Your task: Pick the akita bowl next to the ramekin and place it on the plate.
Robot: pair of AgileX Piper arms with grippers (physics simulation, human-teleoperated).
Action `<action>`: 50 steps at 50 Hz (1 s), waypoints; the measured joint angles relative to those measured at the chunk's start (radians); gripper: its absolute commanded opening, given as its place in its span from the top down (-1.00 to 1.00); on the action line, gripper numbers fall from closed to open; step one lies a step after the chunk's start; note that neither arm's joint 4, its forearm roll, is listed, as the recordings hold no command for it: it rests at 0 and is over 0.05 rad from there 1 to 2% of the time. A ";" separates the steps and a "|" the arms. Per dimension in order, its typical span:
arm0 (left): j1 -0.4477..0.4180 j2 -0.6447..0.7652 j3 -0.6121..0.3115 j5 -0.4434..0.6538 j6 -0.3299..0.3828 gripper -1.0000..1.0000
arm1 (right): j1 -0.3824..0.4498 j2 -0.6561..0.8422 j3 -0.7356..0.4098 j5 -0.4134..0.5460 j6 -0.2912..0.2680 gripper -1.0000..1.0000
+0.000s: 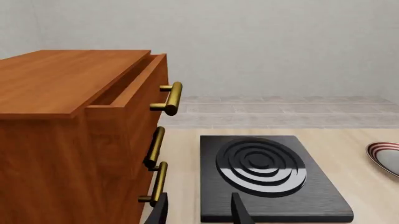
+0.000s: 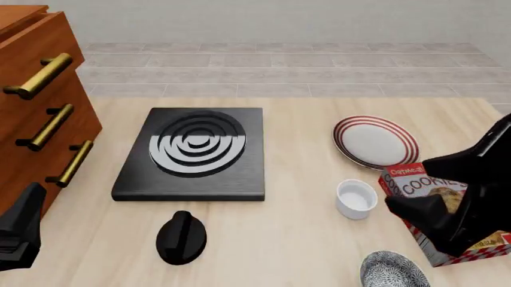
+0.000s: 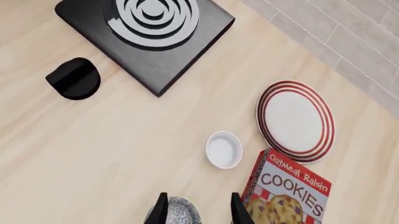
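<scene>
The speckled akita bowl (image 2: 394, 270) sits at the table's near right edge, just nearer than the plain white ramekin (image 2: 356, 198). The red-striped plate (image 2: 375, 142) lies farther back. My right gripper (image 3: 199, 212) is open and hovers above the bowl (image 3: 184, 212), which shows partly between its fingers, toward one side. In the right wrist view, the ramekin (image 3: 224, 149) and the plate (image 3: 295, 121) lie beyond the bowl. My left gripper (image 1: 199, 212) is open and empty near the cabinet, far from the bowl. An edge of the plate (image 1: 386, 156) shows in the left wrist view.
A cookie box (image 2: 435, 203) lies right of the ramekin, under my right arm (image 2: 467, 191). A black stove plate (image 2: 195, 152) sits mid-table with a black knob (image 2: 182, 237) in front of it. A wooden drawer cabinet (image 2: 40, 101) stands at the left, its top drawer slightly open.
</scene>
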 measured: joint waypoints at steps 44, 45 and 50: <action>0.000 0.000 0.000 0.000 0.000 -1.00 | 0.085 0.131 0.017 0.072 0.026 -1.00; 0.000 0.000 0.000 0.000 0.000 -1.00 | 0.087 0.131 0.016 0.076 0.026 -1.00; 0.000 0.000 0.000 0.000 0.000 -1.00 | 0.090 0.136 0.013 0.097 0.022 -1.00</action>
